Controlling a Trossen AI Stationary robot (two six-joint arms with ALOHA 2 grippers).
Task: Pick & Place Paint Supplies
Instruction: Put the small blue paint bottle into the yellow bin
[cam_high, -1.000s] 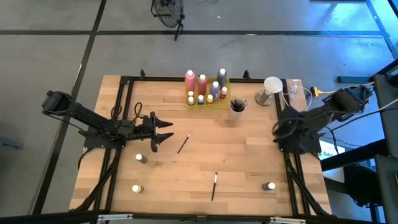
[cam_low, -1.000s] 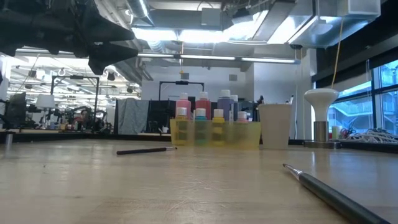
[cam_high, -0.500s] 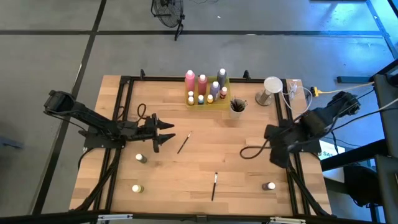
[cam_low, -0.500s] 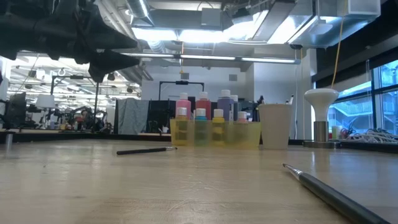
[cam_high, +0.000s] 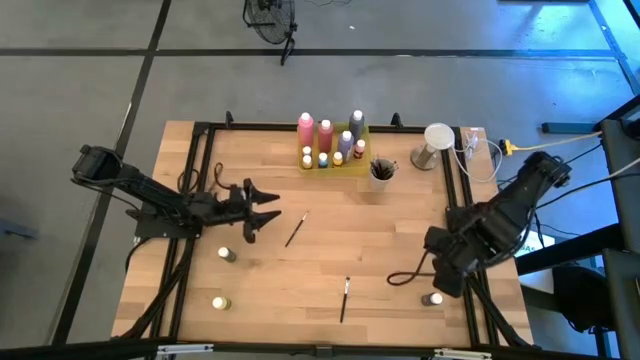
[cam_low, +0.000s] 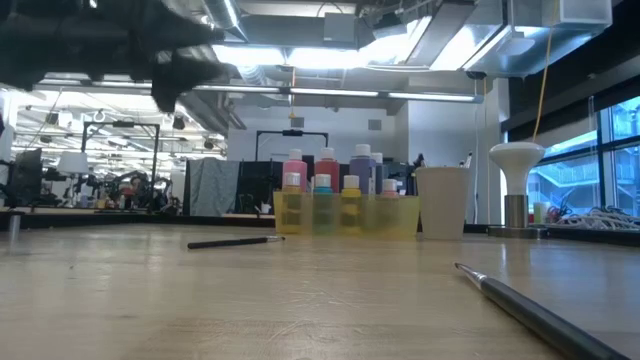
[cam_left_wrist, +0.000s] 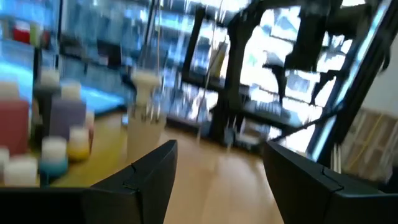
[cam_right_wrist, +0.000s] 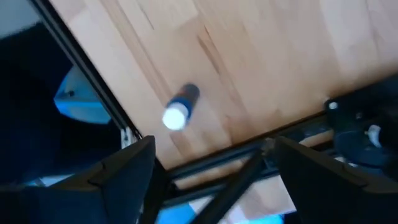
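Observation:
Paint bottles (cam_high: 330, 140) stand in a translucent yellow tray (cam_low: 400, 216) at the table's far middle. Beside it is a cup (cam_high: 381, 172) with brushes in it. Two dark paintbrushes lie loose on the wood, one at mid table (cam_high: 294, 230) and one nearer (cam_high: 345, 298). Three small pale-capped bottles stand at left (cam_high: 227, 254), near left (cam_high: 218, 302) and near right (cam_high: 432, 299). My right gripper (cam_high: 441, 272) hangs open, pointing down, just on the far side of the near-right bottle (cam_right_wrist: 180, 109). My left gripper (cam_high: 268, 212) is open left of the mid-table brush, holding nothing.
A white-topped stand (cam_high: 437, 140) and cables (cam_high: 480, 150) sit at the far right corner. A black frame rail (cam_right_wrist: 205, 162) runs along the table's right edge beside the near-right bottle. A cable loop (cam_high: 405, 278) hangs from my right arm. Bare wood lies between the loose things.
My right gripper has swung from the table's right edge toward the near edge and down, tipping to point down above the near-right small bottle. My left arm has hardly moved. Nothing on the table has shifted.

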